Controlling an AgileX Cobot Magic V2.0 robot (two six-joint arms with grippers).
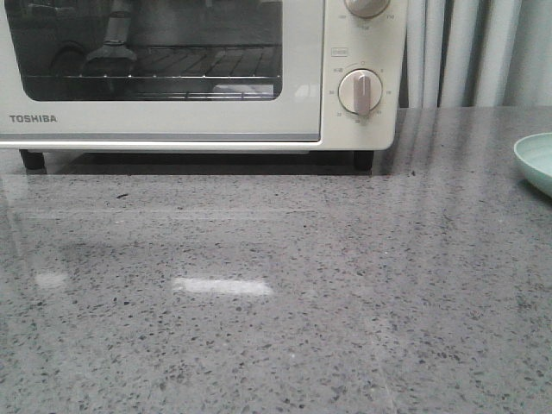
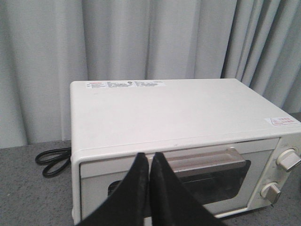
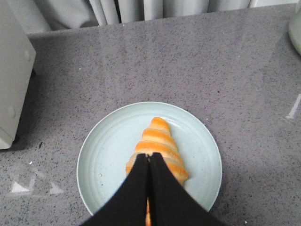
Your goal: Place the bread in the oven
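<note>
Bread (image 3: 159, 147) lies on a pale green plate (image 3: 110, 146), well right of the shut oven (image 1: 198, 82). Left gripper (image 2: 149, 157) and right gripper (image 3: 149, 160) hover, jaws pressed together, empty; neither could grasp without parting first.

oven (image 2: 174, 117): cream-white body, dark glass door, grey TOSHIBA lettering, black feet
knobs (image 1: 360, 92): cream, a shade warmer than the oven
bread (image 3: 159, 146): golden-orange with paler cream stripes
plate (image 3: 113, 141): pale mint green, plain, faint rings near the rim
bench (image 1: 285, 293): grey stone look, speckled dark and light, glossy
curtain (image 2: 141, 37): pale grey, plain
cord (image 2: 52, 161): black
left fingers (image 2: 141, 188): black
right fingers (image 3: 141, 193): black
label (image 2: 281, 121): white with red print, perhaps a warning; too small to read
</note>
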